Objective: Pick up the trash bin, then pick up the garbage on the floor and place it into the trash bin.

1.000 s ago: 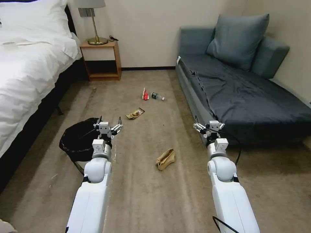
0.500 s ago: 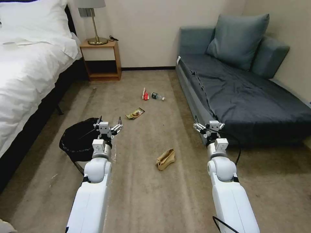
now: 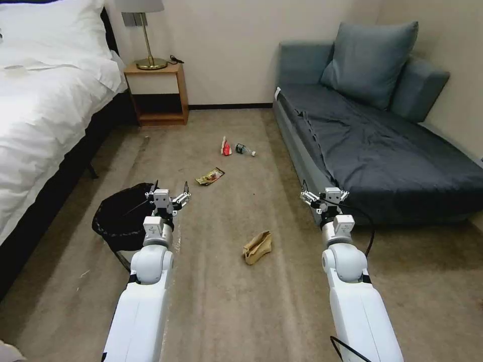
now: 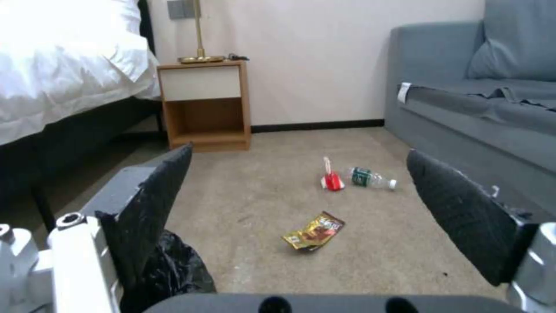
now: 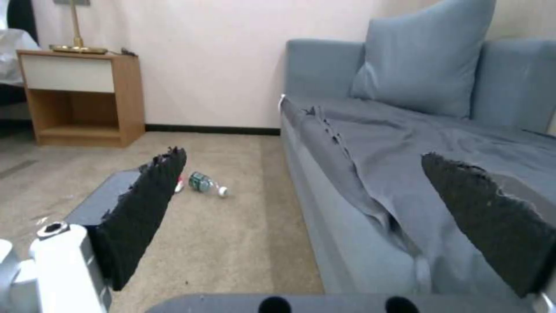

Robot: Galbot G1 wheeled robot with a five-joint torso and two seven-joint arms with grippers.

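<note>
1. My left end effector (image 3: 168,193) hangs well above the floor with its fingers (image 4: 152,204) spread wide, holding nothing. It sits right at the near-right edge of the trash bin (image 3: 121,216).
2. My right end effector (image 3: 324,193) is also spread wide with nothing in it, close to the front edge of the gray sofa (image 3: 382,146).
3. The trash bin stands on the carpet (image 3: 226,301) between the bed (image 3: 40,110) and my left arm. Its black bag is folded over the rim. I cannot see inside it (the inside looks all dark).
4. The brown paper bag (image 3: 257,247) lies on the floor between my two arms, a bit nearer to me than both end effectors.
5. The gold-brown snack wrapper (image 4: 314,230) lies ahead of my left end effector, a little to the right.
6. Farther on, the red-and-white packet (image 4: 331,176) stands next to the small clear bottle (image 4: 372,178), which lies on its side, white cap pointing toward the sofa.
7. The bottle has a green label, but the words on it and on the wrapper are too small to read.
8. A wooden nightstand (image 3: 157,93) with a lamp (image 3: 146,30) stands by the far wall.
</note>
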